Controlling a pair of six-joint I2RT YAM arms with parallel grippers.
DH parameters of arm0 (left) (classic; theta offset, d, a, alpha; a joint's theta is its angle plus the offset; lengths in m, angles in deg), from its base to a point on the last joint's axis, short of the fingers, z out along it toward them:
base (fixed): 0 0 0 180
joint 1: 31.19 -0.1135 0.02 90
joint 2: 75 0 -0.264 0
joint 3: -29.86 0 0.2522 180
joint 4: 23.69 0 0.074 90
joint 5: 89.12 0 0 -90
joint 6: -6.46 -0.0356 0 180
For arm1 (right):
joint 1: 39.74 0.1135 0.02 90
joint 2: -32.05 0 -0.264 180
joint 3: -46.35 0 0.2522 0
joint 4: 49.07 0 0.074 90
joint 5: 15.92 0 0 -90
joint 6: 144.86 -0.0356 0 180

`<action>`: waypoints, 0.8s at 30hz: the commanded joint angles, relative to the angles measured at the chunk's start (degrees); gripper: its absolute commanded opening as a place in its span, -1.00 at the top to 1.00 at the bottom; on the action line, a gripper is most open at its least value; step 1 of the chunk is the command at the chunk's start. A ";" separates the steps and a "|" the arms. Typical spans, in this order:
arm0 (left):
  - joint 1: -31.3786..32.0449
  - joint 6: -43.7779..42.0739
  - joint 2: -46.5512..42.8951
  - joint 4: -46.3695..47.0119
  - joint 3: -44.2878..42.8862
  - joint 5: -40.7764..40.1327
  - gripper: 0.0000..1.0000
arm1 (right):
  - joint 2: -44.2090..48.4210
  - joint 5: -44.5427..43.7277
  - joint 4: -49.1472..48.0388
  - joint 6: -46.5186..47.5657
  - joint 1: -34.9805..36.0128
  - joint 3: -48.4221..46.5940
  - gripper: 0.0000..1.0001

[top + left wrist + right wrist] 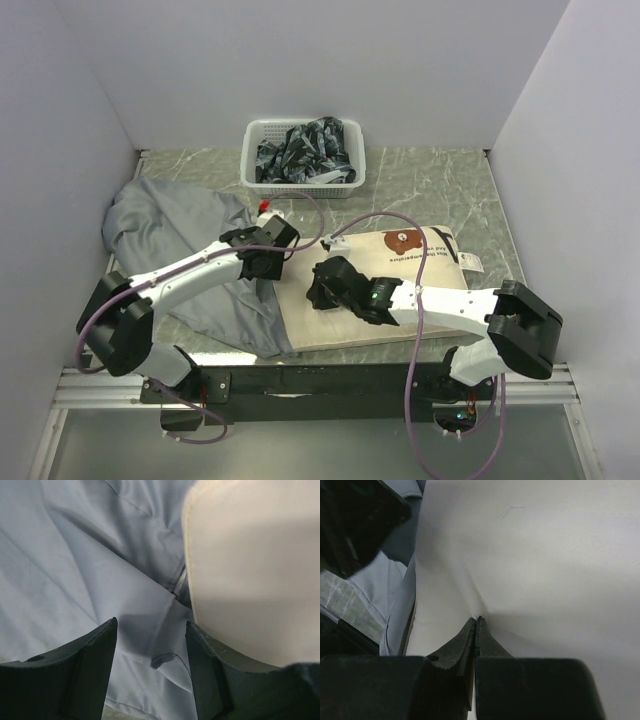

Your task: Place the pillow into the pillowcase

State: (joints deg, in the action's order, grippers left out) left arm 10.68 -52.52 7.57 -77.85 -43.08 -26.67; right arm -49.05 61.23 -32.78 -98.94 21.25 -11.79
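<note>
The grey pillowcase (pixel 170 235) lies crumpled on the left of the table, its near edge running beside the pillow. The cream pillow (pixel 400 285) with a brown bear print lies flat to the right of it. My left gripper (pixel 265 262) hangs open over the pillowcase's edge where it meets the pillow. In the left wrist view grey pillowcase (pixel 75 555) fabric and a hem fold lie between the fingers (pixel 90 670), unpinched, with the pillow (pixel 250 555) at upper right. My right gripper (pixel 476 620) is shut, pinching a pucker of pillow (pixel 535 555) fabric near its left end (pixel 325 285).
A white basket (pixel 250 150) holding dark patterned cloth stands at the back. A small red-and-white part sits on my left gripper. White walls close in the marble table (pixel 430 185) on three sides. Purple cables loop over the pillow.
</note>
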 commanded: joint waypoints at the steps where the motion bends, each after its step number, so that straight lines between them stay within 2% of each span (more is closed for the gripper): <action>1: 1.20 -2.11 3.64 -1.78 -1.47 -0.73 -0.25 | -1.61 -0.34 -1.03 -0.75 0.62 -1.67 1.00; 8: 1.46 0.61 8.22 -4.06 -4.97 -8.91 -0.31 | -1.52 -0.08 -1.29 -0.75 0.79 -1.32 1.00; 12: 1.46 0.53 12.09 -4.69 -7.26 -10.59 -0.31 | -1.43 0.10 -1.21 -0.66 0.80 -1.23 1.00; 18: 1.38 0.71 14.90 -5.21 -9.64 -11.65 -0.18 | -0.90 -0.08 -0.68 -0.40 0.71 -0.97 1.00; 24: 0.15 -0.43 14.03 -5.30 -10.08 -11.30 0.01 | -0.81 0.27 -0.68 -0.22 0.80 -0.97 1.00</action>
State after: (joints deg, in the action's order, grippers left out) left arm 11.80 -52.45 22.78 -82.90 -51.17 -36.71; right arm -49.12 61.26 -32.78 -98.96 21.25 -11.79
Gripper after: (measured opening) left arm 0.531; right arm 0.007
